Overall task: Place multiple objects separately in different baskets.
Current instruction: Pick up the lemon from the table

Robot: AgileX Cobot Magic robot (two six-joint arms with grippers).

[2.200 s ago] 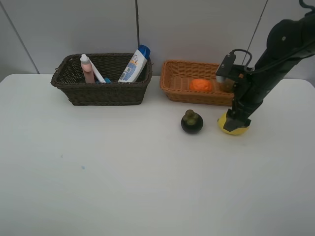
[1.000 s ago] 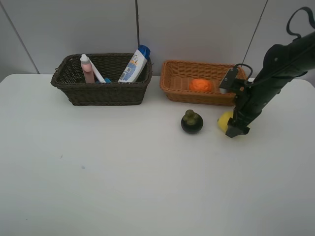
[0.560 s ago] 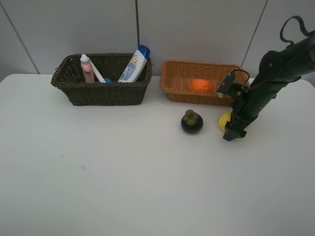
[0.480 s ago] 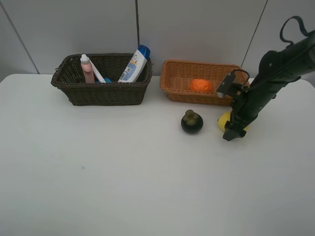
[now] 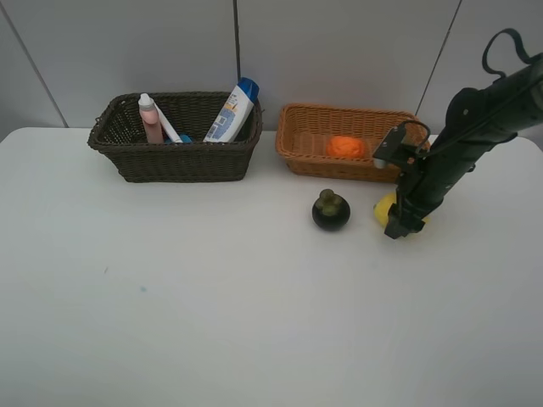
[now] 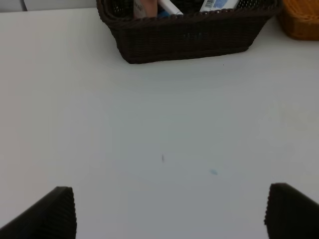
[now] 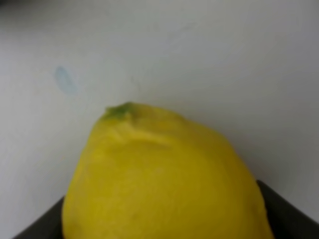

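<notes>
On the table in front of the tan basket (image 5: 297,161) lies the yellow lemon (image 5: 386,209), and my right gripper (image 5: 400,222) stands over it, shut on it. The right wrist view is filled by the lemon (image 7: 164,179), with a dark finger (image 7: 286,214) pressed against each side. A dark mangosteen (image 5: 330,210) sits just left of the lemon. The orange (image 5: 344,147) lies in the tan basket. Inside the dark basket (image 5: 178,161) stand a pink bottle (image 5: 151,119), a white pen (image 5: 168,125) and a blue-capped white bottle (image 5: 232,110). My left gripper (image 6: 169,214) is open over bare table.
Both baskets stand side by side at the table's back edge, against a grey wall. The left wrist view shows the dark basket (image 6: 189,40) ahead and a corner of the tan basket (image 6: 301,22). White tabletop (image 5: 212,297) stretches across the front and left.
The right gripper's jaws have closed in on the lemon, and the arm has settled slightly closer to it. The left gripper has not moved.
</notes>
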